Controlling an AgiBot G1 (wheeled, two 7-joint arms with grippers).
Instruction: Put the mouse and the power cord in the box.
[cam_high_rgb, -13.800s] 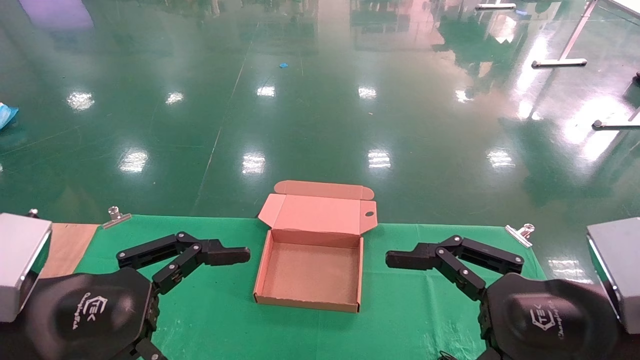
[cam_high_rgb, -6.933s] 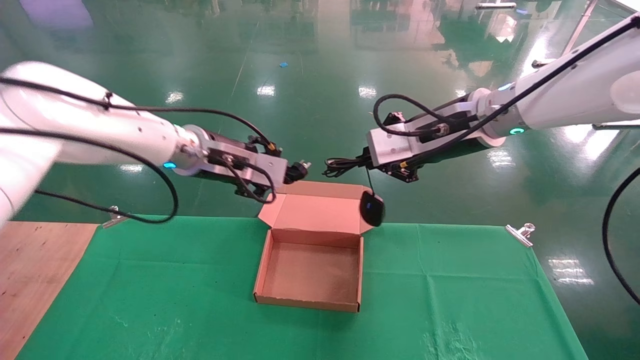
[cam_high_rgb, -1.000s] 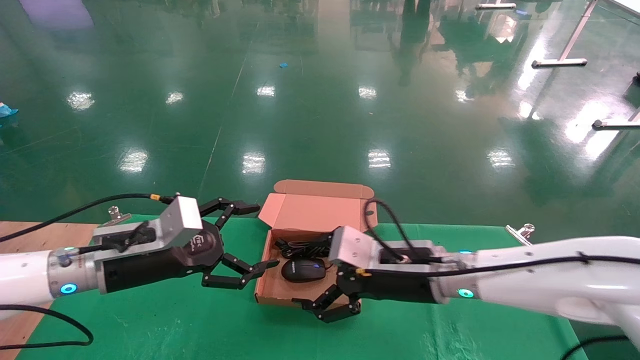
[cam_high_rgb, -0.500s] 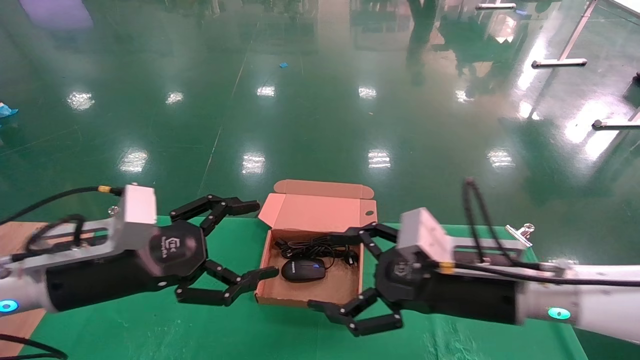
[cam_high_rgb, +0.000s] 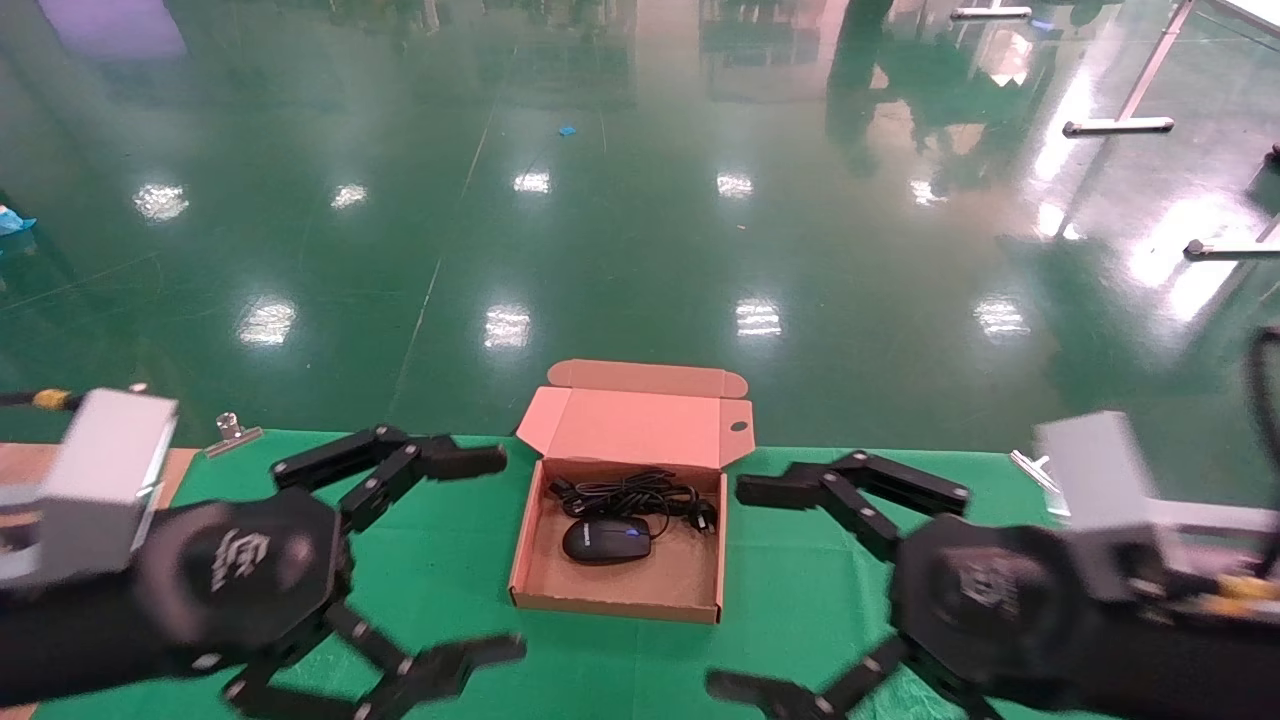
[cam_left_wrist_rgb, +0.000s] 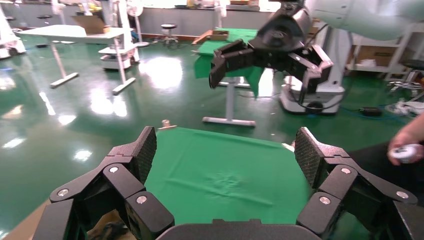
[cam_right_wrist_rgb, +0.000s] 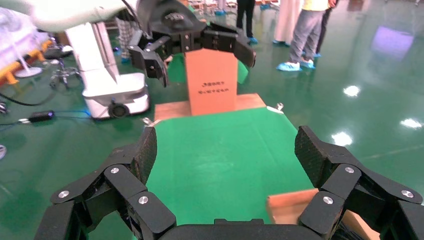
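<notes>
The brown box (cam_high_rgb: 615, 583) stands open on the green cloth, its lid (cam_high_rgb: 640, 428) tipped up at the back. Inside it the black mouse (cam_high_rgb: 606, 540) lies in the middle, and the coiled power cord (cam_high_rgb: 632, 494) lies just behind it against the back wall. My left gripper (cam_high_rgb: 487, 557) hovers open to the left of the box with nothing in it; in its wrist view the left gripper (cam_left_wrist_rgb: 226, 152) frames bare cloth. My right gripper (cam_high_rgb: 742, 588) hovers open to the right, also holding nothing. In the right wrist view the right gripper (cam_right_wrist_rgb: 226, 150) sits beside a box corner (cam_right_wrist_rgb: 292, 206).
A green cloth (cam_high_rgb: 450, 540) covers the table, held by metal clips (cam_high_rgb: 232, 432) (cam_high_rgb: 1040, 466) at the back corners. Bare wood (cam_high_rgb: 25, 460) shows at the far left edge. Shiny green floor lies beyond. A person's hand (cam_left_wrist_rgb: 407, 150) with a controller appears in the left wrist view.
Both arms have pulled back from the box toward me, the left one leftward and the right one rightward. Both grippers stay open; mouse and cord rest in the box.
</notes>
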